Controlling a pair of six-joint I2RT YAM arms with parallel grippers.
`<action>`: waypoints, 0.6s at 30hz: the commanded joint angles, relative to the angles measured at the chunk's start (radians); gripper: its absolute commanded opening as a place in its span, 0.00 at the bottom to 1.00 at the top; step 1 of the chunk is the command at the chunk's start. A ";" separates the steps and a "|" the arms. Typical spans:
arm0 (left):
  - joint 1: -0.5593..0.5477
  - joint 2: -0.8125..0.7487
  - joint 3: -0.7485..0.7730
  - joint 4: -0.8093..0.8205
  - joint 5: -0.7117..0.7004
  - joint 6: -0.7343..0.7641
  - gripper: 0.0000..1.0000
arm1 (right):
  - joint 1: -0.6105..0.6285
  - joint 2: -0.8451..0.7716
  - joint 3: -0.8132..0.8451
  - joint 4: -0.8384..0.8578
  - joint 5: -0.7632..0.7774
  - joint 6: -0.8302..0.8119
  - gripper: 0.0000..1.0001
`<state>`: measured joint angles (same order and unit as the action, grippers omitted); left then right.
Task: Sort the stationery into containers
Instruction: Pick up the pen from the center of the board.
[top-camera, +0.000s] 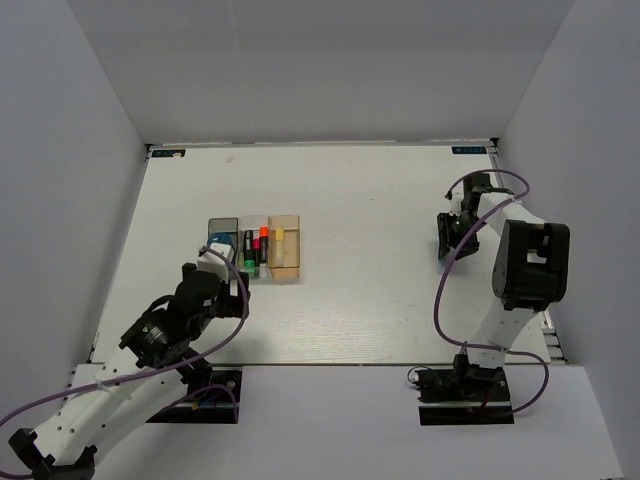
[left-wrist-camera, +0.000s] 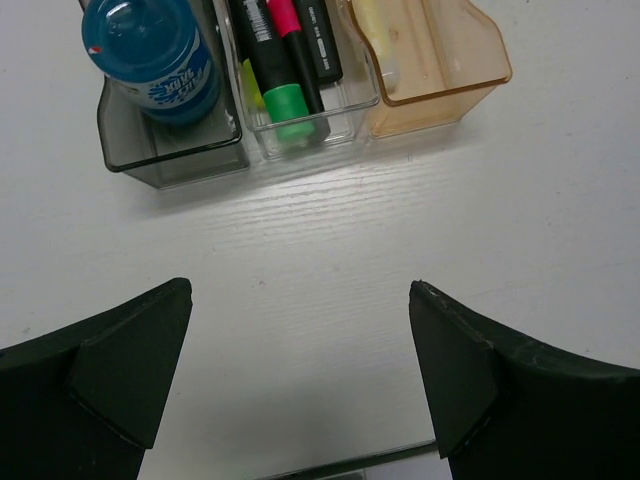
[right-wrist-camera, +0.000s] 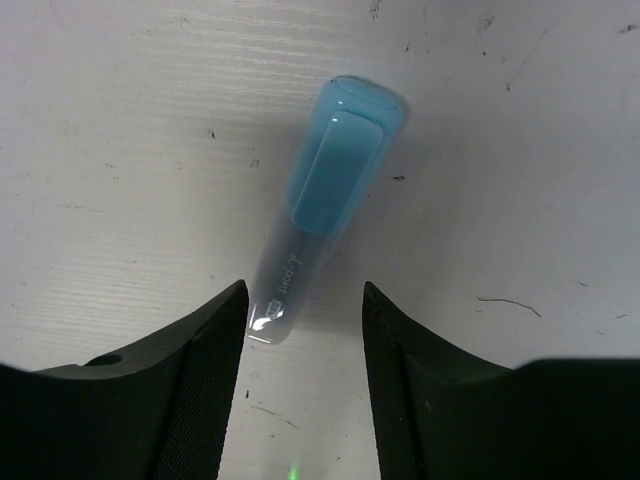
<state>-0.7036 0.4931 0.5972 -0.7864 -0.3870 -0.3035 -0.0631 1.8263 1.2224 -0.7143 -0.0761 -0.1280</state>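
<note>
Right gripper (right-wrist-camera: 305, 290): fingers parted, holding nothing, set down low on either side of the barrel end of a blue-capped pen (right-wrist-camera: 335, 160). The pen lies flat on the table (right-wrist-camera: 120, 150), cap pointing away from the wrist. I cannot tell whether either finger touches the barrel. In the overhead view this arm is on the right side of the table, well apart from the containers. Left gripper (left-wrist-camera: 300, 287): fingers wide apart, empty, hovering over bare table just in front of the row of bins. Contents as observed: dark grey bin (left-wrist-camera: 175, 165) holds the blue-lidded bottle (left-wrist-camera: 150, 50). The clear bin (left-wrist-camera: 310, 148) holds the highlighters (left-wrist-camera: 290, 70), with green, pink and yellow caps visible. The tan bin (left-wrist-camera: 450, 95) holds the pale yellow stick (left-wrist-camera: 375, 30). Assessment: sorting is nearly complete. The pen is the one item I can find outside the bins, not yet grasped, and it will need carrying across the table.
</note>
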 joint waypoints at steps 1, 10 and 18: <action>0.004 -0.033 -0.014 -0.008 -0.038 -0.008 1.00 | 0.008 0.011 0.017 0.007 0.019 0.053 0.53; 0.009 -0.047 -0.033 -0.013 -0.052 -0.013 1.00 | 0.060 0.083 -0.012 0.041 0.211 0.166 0.47; 0.009 -0.071 -0.042 -0.019 -0.075 -0.023 1.00 | 0.060 0.133 -0.006 0.006 0.157 0.157 0.00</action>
<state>-0.7017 0.4347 0.5636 -0.8005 -0.4347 -0.3161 -0.0025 1.8797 1.2400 -0.7219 0.0780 0.0219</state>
